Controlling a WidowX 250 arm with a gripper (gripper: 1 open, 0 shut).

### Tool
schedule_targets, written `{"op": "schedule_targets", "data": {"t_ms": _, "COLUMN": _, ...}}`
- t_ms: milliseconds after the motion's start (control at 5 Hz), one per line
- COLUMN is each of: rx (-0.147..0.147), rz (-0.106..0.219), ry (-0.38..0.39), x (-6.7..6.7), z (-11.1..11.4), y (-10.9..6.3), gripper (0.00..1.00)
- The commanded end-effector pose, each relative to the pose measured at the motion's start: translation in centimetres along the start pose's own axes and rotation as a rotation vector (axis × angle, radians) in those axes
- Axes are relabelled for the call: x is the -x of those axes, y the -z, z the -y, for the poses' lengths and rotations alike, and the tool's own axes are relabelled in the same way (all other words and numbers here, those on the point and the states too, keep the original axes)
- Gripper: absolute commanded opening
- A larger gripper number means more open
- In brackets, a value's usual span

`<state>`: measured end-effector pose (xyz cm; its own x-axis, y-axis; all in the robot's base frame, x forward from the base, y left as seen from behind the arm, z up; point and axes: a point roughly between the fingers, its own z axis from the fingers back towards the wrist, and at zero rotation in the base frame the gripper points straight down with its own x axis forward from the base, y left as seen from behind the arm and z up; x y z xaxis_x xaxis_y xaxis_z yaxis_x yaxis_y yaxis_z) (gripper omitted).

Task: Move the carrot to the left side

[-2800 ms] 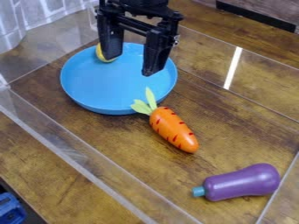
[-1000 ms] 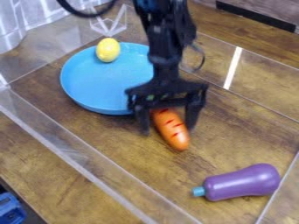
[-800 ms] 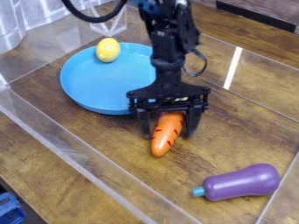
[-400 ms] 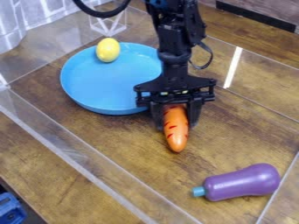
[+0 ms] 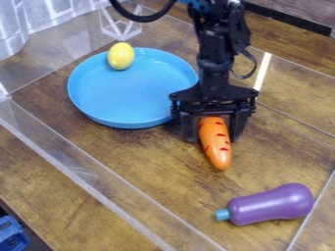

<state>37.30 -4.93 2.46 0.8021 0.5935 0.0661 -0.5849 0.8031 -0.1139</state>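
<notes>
The orange carrot (image 5: pixel 217 144) lies on the wooden table just right of the blue plate (image 5: pixel 94 106), its tip pointing toward the camera. Its leafy top is hidden under the gripper. My gripper (image 5: pixel 214 114) points straight down over the carrot's upper end. Its two black fingers stand wide apart, one on each side of the carrot, open, with gaps showing between the fingers and the carrot.
A yellow ball (image 5: pixel 120 56) sits on the plate's far side. A purple eggplant (image 5: pixel 269 205) lies at the front right. Clear plastic walls (image 5: pixel 78 176) border the table at the left and front.
The gripper has slid to the right and slightly back, and the carrot has gone with it between the fingers, swinging from a slant to point toward the camera. The carrot now lies farther right of the plate.
</notes>
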Motion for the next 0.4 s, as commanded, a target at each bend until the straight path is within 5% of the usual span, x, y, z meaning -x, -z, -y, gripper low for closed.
{"op": "schedule_targets", "data": {"t_ms": 0, "rx": 0.024, "rz": 0.049, "ry": -0.03, "x": -0.45, "z": 1.27, "y": -2.17, "gripper": 1.0}}
{"op": "schedule_targets", "data": {"t_ms": 200, "rx": 0.009, "rz": 0.06, "ry": -0.074, "x": -0.42, "z": 1.23, "y": -2.9, "gripper": 1.0}}
